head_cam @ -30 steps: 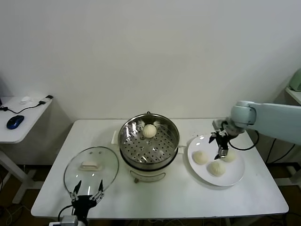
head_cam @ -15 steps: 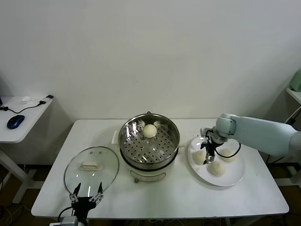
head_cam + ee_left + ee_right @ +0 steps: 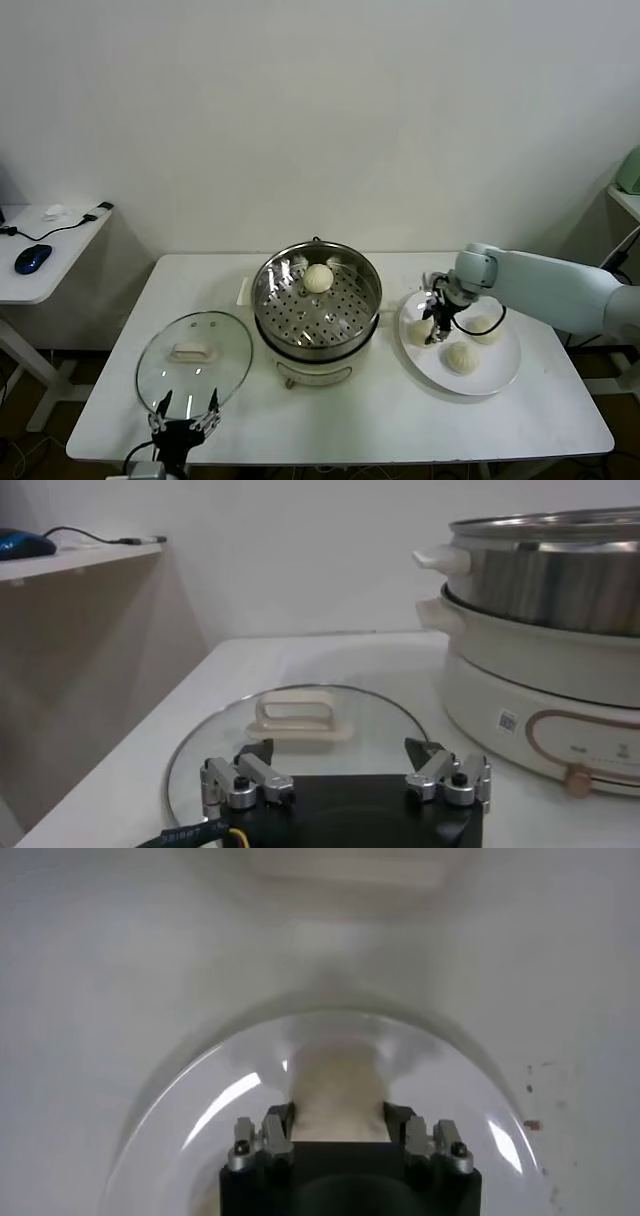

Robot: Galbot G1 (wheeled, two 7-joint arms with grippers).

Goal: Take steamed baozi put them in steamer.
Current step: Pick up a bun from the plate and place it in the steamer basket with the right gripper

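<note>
One baozi [image 3: 318,277] lies on the perforated tray at the back of the steamer [image 3: 270,312] in the middle of the table. Three more lie on the white plate [image 3: 500,378] to its right: one at the front [image 3: 461,357], one at the back right [image 3: 487,329], and one at the left [image 3: 420,331]. My right gripper [image 3: 435,324] is down on the plate, shut on the left baozi [image 3: 338,1088], which fills the gap between the fingers [image 3: 338,1126]. My left gripper [image 3: 185,425] waits open and empty at the table's front left [image 3: 345,770].
A round glass lid [image 3: 195,352] with a white handle lies flat to the left of the steamer, just beyond my left gripper [image 3: 300,720]. The steamer's base and side handle [image 3: 540,670] stand close by it. A side table with a blue mouse [image 3: 32,258] is at the far left.
My right gripper moved left across the plate from the back-right baozi to the left one, lowered over it and closed on it. The left arm has barely moved.
</note>
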